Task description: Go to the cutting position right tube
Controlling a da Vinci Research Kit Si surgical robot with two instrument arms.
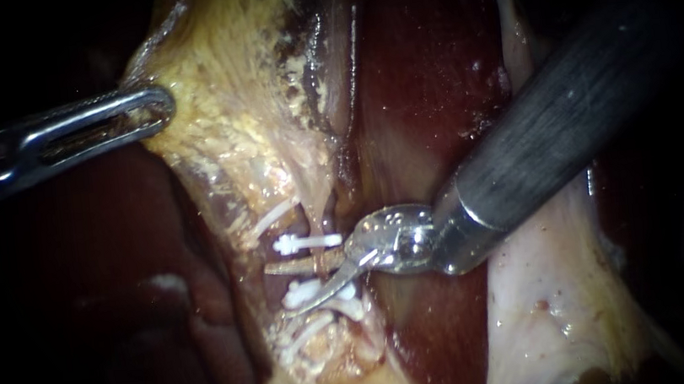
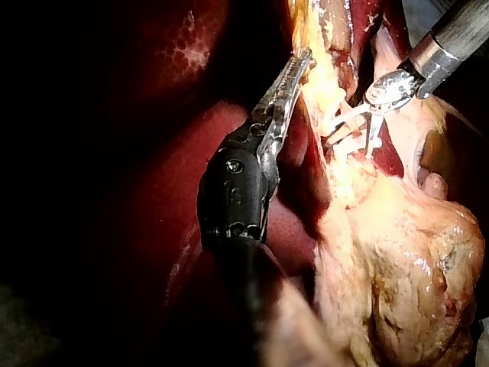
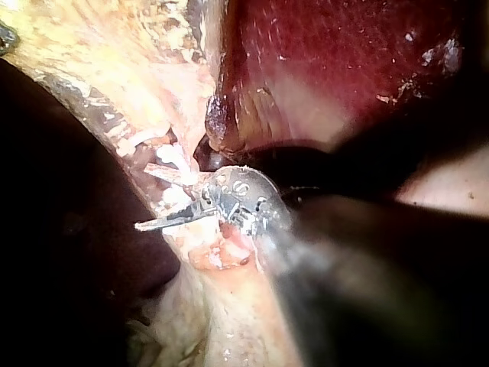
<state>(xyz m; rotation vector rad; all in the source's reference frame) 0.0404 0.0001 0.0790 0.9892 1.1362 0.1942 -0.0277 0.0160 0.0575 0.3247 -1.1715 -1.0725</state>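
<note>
In the endoscope view my right instrument (image 1: 280, 290) comes in from the upper right, its two thin blades open. They sit at a thin tube (image 1: 315, 220), between an upper white clip (image 1: 307, 242) and a lower white clip (image 1: 302, 294). The upper blade lies across the tube, and the lower one curves under it beside the lower clip. My left instrument (image 1: 153, 108) is shut on the yellow gallbladder (image 1: 243, 134) wall at the upper left and holds it taut. The right wrist view shows the same spread blades (image 3: 145, 197) among the clips.
Dark red liver (image 1: 424, 81) lies behind the tube and to the right. Pale fatty tissue (image 1: 558, 313) hangs at the lower right under the right shaft. More white clips (image 1: 306, 333) sit lower on the stalk. The left wrist view shows bulky yellow tissue (image 2: 405, 260) beside the left instrument (image 2: 294, 76).
</note>
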